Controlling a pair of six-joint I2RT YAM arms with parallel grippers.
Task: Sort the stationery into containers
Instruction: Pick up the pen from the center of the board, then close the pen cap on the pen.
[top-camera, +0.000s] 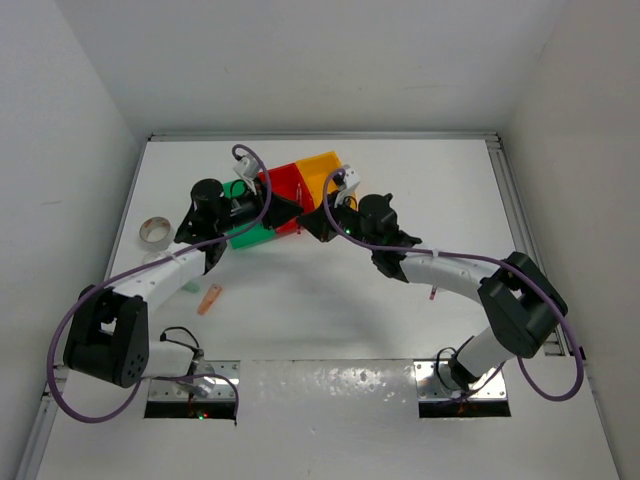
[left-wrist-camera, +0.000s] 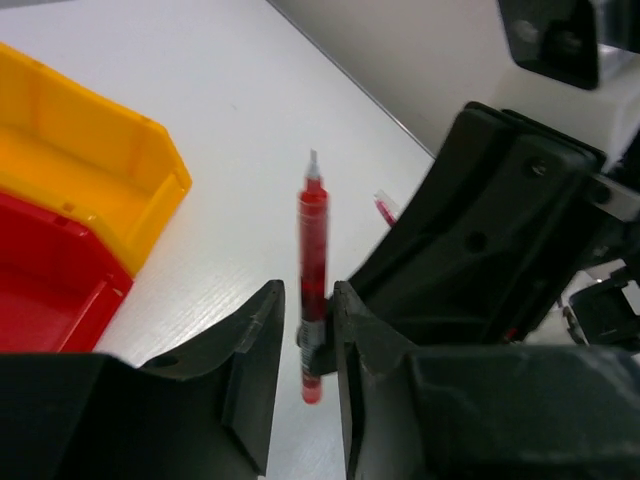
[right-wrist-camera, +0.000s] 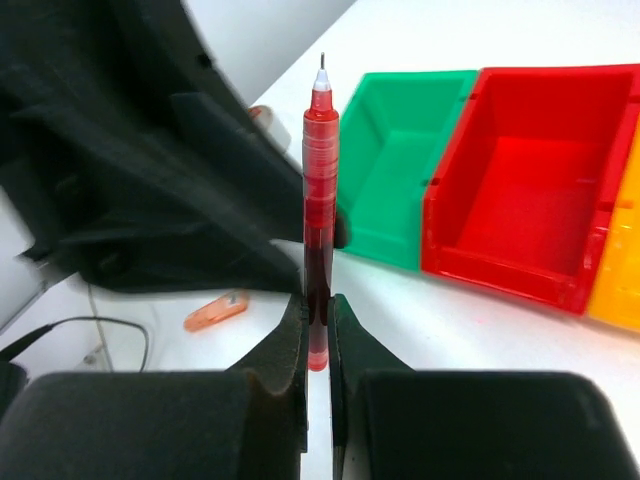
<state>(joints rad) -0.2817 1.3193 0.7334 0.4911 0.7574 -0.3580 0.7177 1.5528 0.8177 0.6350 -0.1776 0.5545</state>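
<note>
A thin red pen stands upright in my right gripper, which is shut on its lower end. The same pen sits between the jaws of my left gripper, which stand narrowly open with a sliver of gap on either side. Both grippers meet just in front of the containers: a green bin, a red bin and a yellow-orange bin, all showing nothing inside where visible. In the top view the arms partly hide the pen.
A clear tape roll lies at the left of the table. A short orange stick lies near the left arm. Another red pen lies by the right arm. Purple cables loop over both arms.
</note>
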